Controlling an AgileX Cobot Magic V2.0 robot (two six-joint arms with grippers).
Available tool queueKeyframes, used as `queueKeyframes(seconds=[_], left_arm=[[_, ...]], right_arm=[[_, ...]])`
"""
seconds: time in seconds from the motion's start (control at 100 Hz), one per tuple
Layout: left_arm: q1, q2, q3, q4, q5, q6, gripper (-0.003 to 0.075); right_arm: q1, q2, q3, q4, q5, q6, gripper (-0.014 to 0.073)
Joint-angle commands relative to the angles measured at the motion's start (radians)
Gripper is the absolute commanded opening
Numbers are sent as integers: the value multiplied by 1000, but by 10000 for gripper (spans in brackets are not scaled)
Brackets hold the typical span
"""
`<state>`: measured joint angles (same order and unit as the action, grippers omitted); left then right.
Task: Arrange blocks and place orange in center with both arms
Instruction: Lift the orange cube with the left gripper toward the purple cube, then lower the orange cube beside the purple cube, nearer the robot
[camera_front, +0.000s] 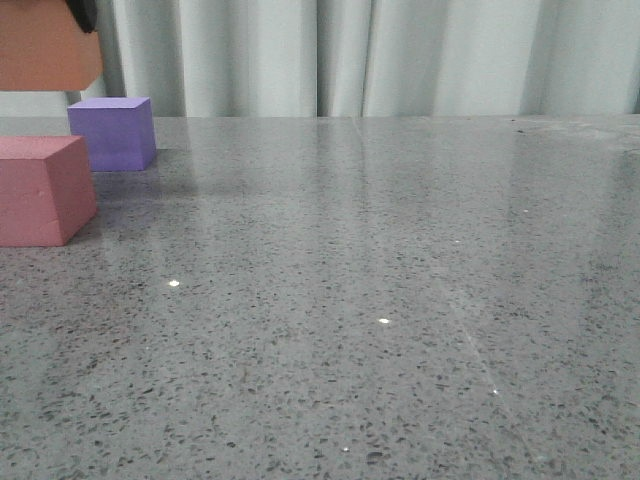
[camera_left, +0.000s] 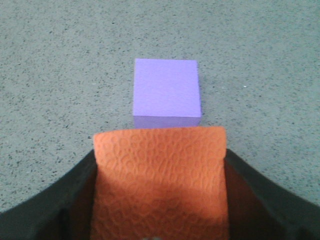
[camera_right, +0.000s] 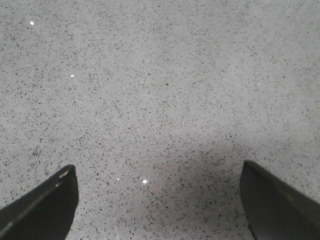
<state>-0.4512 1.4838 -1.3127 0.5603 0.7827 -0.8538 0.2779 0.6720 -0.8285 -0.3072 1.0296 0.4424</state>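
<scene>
Orange cube (camera_left: 160, 180) is clamped in the left hand (camera_left: 160, 200) above the purple cube (camera_left: 166, 92), unplaced; right hand (camera_right: 159, 200) gapes empty.

Colours: three matte foam cubes, two of them on a grey speckled stone desk (camera_front: 400, 300).
Orange foam cube (camera_left: 160, 185) with embossed crackle texture; plain purple foam cube (camera_left: 166, 92); pink-red foam cube (camera_front: 40, 190); black plastic tool fingers (camera_right: 42, 210).

Grey speckled table (camera_front: 400, 300) — glossy — backed by pale pleated curtains (camera_front: 400, 55).
</scene>
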Motion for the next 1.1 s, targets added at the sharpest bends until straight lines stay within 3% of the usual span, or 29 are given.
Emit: queueKeyframes(seconds=[0.0, 1.09], left_arm=[[13, -43, -19, 23, -65, 13, 197], [44, -18, 57, 1, -198, 68, 197]], right_arm=[[-3, -4, -23, -26, -56, -10, 645], [-3, -4, -23, -34, -58, -10, 645]])
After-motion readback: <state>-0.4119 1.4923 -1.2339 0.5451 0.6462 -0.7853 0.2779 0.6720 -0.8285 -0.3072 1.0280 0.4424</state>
